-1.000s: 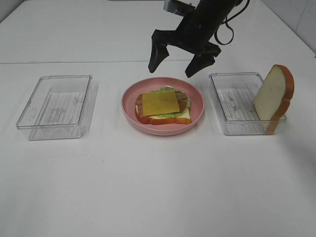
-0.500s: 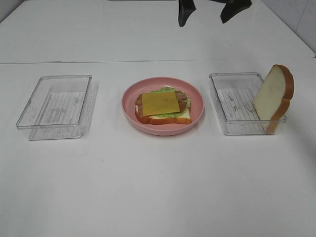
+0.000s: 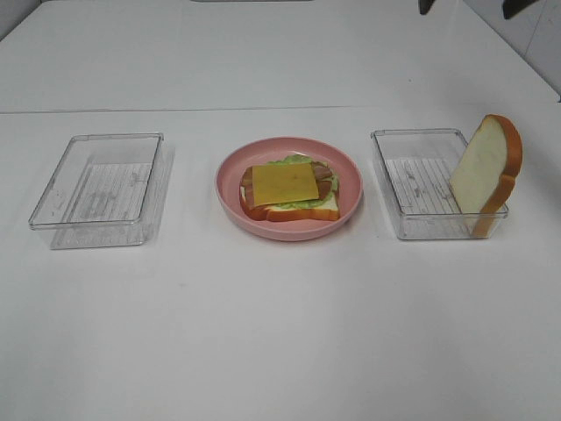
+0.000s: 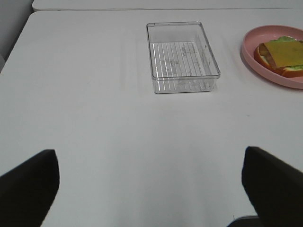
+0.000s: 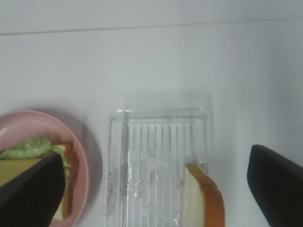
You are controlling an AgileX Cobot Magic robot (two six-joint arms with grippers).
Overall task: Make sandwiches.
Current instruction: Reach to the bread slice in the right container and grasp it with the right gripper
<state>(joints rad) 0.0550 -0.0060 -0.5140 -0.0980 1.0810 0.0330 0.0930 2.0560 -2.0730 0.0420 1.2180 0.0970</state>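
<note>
A half-built sandwich [image 3: 289, 191] lies on a round pink plate [image 3: 351, 180] at the centre of the white surface [image 3: 280, 333]: a bottom bread slice [image 3: 302, 211] with orange-brown crust, green lettuce [image 3: 289, 160] showing at the far edge, a strip of brown bacon [image 3: 324, 180] peeking out on the right, and a yellow cheese square [image 3: 285, 181] lying flat on top. The second bread slice [image 3: 487, 171] stands on edge, leaning against the right wall of a clear plastic tray [image 3: 412, 189] just right of the plate. A matching clear tray [image 3: 96, 189] sits well apart on the plate's left, with nothing visible inside. The right pincer [image 5: 154, 184] hangs high above the right-hand tray, its dark fingers [image 5: 31, 189] spread wide and holding nothing; only its tips [image 3: 425, 5] show at the top edge of the overhead view. The left pincer [image 4: 149, 189] is likewise spread wide and holds nothing, hovering over bare surface on the near side of the left tray.
</note>
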